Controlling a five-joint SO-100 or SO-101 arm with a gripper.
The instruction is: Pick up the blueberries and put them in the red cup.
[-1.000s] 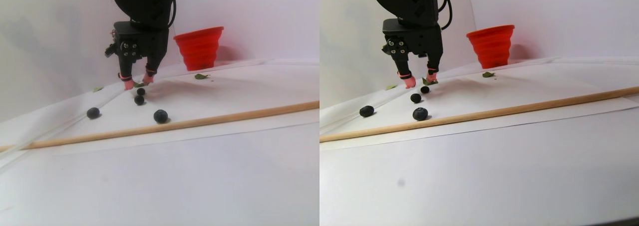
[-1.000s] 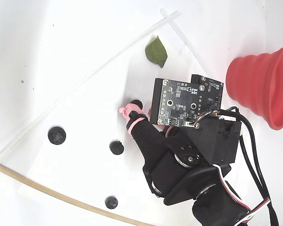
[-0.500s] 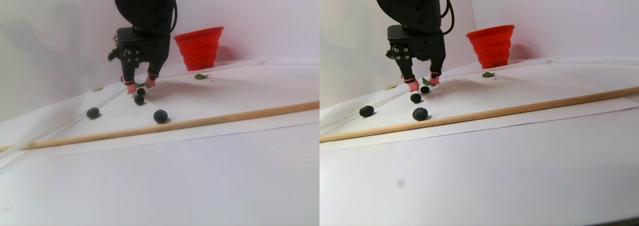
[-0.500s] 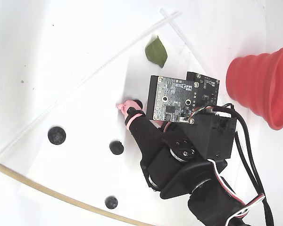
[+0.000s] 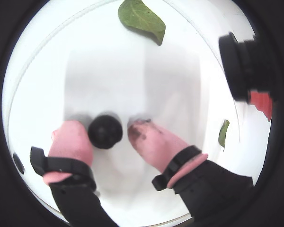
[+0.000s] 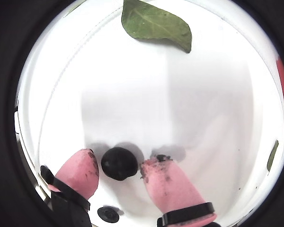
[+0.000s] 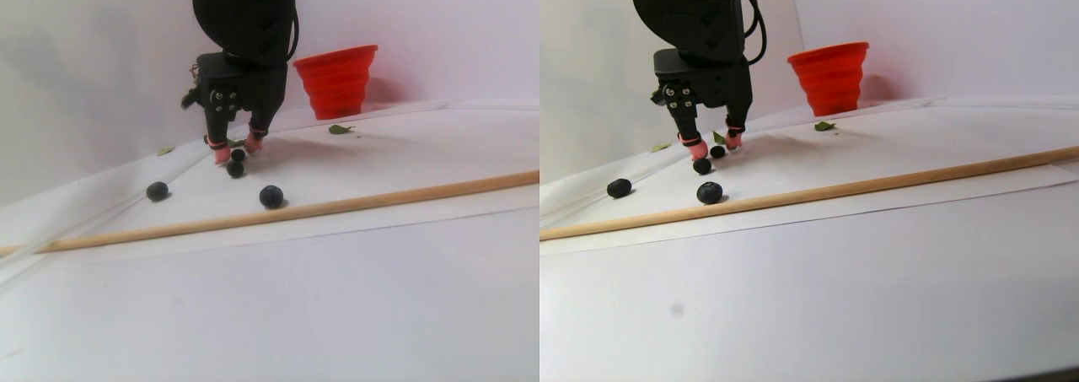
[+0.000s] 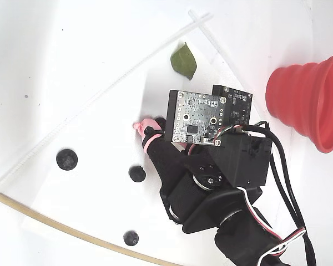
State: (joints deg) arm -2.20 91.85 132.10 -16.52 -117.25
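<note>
One blueberry (image 5: 104, 131) lies on the white paper between my gripper's (image 5: 104, 126) pink fingertips; the left pad is at its side and a gap stays on the right. The other wrist view shows this berry (image 6: 119, 163) inside the open gripper (image 6: 119, 160), and another berry (image 6: 108, 213) behind. The stereo pair view has the gripper (image 7: 233, 148) down at the paper, with three other blueberries (image 7: 235, 169) (image 7: 157, 191) (image 7: 271, 196) nearby. The red cup (image 7: 335, 80) stands upright behind to the right, also at the fixed view's right edge (image 8: 308, 100). The arm's board partly hides the straddled berry there.
A green leaf (image 5: 142, 18) lies ahead of the fingers, a smaller leaf (image 5: 223, 134) to the right. A long wooden stick (image 7: 337, 203) crosses the paper in front of the berries. A thin clear strip (image 8: 89, 105) runs diagonally past the left pink fingertip (image 8: 141, 126).
The gripper has come down and shifted slightly left, so its fingertips now stand on either side of the berry. The berries and cup have not moved.
</note>
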